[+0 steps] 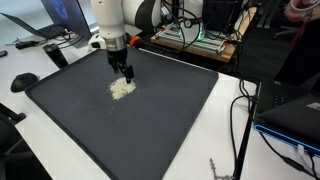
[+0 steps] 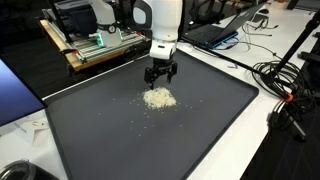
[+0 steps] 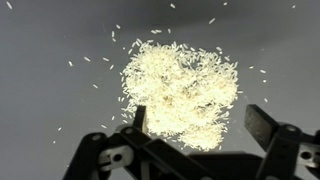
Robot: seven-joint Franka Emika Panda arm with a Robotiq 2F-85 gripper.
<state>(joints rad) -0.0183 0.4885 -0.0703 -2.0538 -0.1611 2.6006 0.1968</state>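
Pincer [image 2: 160, 78]: open, jaws wide apart, nothing held; pointed straight down, upper-middle of frame in both exterior views.
Rice [image 2: 158, 98]: small loose heap of white grains just below pincer, near frame centre; stray grains scattered round it.
Wrist view: rice [image 3: 180, 95] filled mid-frame; pincer [image 3: 198, 120] tips at bottom edge, either side of heap's lower part; contact w/ grains not clear.
Mat [image 1: 170, 110]: dark, lay under rice, took up most of frame.
Table [image 1: 228, 125]: white, showed right of mat.
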